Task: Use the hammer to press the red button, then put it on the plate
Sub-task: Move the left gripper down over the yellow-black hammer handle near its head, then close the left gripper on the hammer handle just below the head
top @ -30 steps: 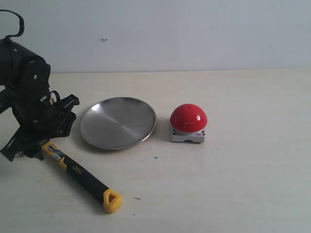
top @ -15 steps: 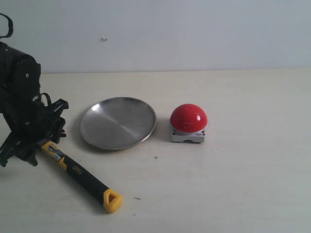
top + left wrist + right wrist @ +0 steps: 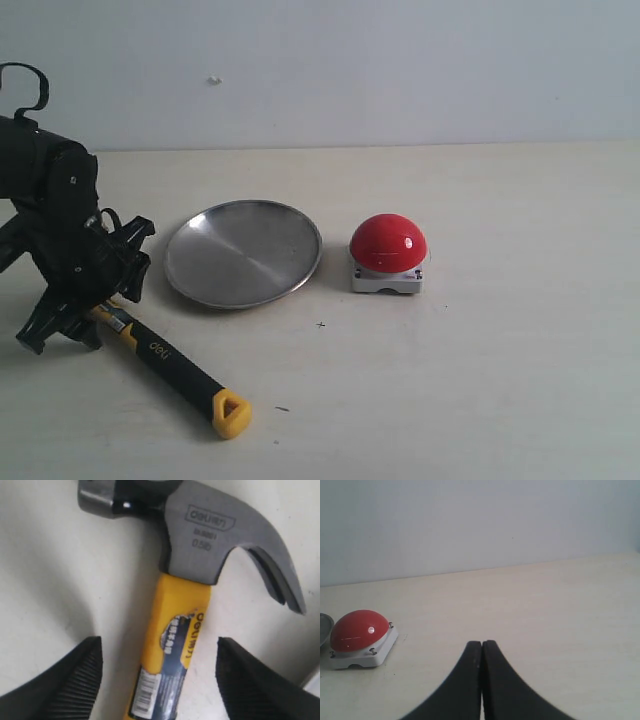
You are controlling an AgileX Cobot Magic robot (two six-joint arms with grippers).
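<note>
The hammer [image 3: 170,362] lies flat on the table at the front left, its yellow looped end nearest the front edge. Its head is hidden behind my left gripper [image 3: 72,322]. In the left wrist view the dark claw head [image 3: 215,535] and the yellow neck [image 3: 175,630] show. My left gripper [image 3: 158,650] is open, with a ribbed finger [image 3: 80,675] on either side of the neck and a gap on both sides. The silver plate [image 3: 243,252] sits to the right of the arm. The red button [image 3: 388,243] [image 3: 357,629] stands right of the plate. My right gripper [image 3: 481,645] is shut and holds nothing.
A pale wall runs along the back of the beige table [image 3: 500,380]. From the right wrist view the plate's rim [image 3: 322,625] just shows beside the button. The right arm is out of the exterior view.
My left arm swung slightly left over the hammer's head end, then came partly back. The hammer, plate and button have not moved. Both grippers kept their states.
</note>
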